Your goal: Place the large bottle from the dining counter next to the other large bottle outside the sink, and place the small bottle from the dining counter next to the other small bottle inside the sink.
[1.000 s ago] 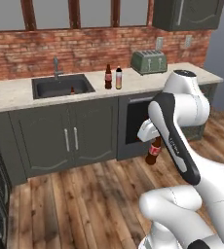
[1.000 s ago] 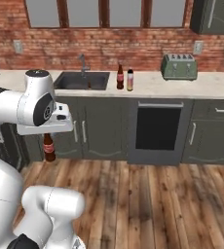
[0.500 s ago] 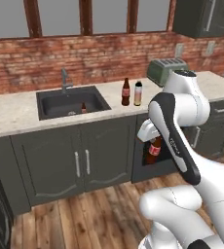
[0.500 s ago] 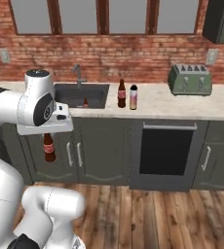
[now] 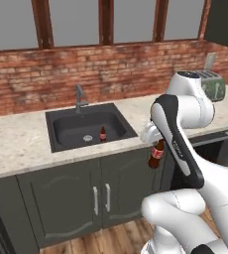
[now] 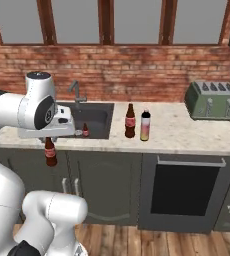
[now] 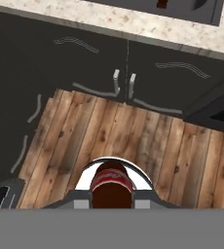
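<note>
My gripper (image 6: pixel 49 140) is shut on the neck of a short dark brown bottle with a red label (image 6: pixel 50 152), (image 5: pixel 156 155). It hangs upright in front of the cabinet doors, above worktop height. In the hand view the bottle (image 7: pixel 112 187) sits between the fingertips over the wooden floor. Its twin, the other small bottle (image 5: pixel 102 134), (image 6: pixel 85 130), stands inside the dark sink (image 5: pixel 66 130), (image 6: pixel 99 117) near the drain. On the worktop right of the sink, the tall dark brown bottle (image 6: pixel 130 121) and the yellow-to-pink large bottle (image 6: pixel 145 125) stand side by side.
A faucet (image 5: pixel 79 96) rises behind the sink against the brick wall. A green toaster (image 6: pixel 210 100) sits on the worktop at far right. Below are dark cabinet doors (image 5: pixel 101 198) and an oven front (image 6: pixel 187 192) over wooden floor.
The whole scene has grown and shifted: the base has driven closer to the sink counter. The small bottle stays held in my gripper in the same pose.
</note>
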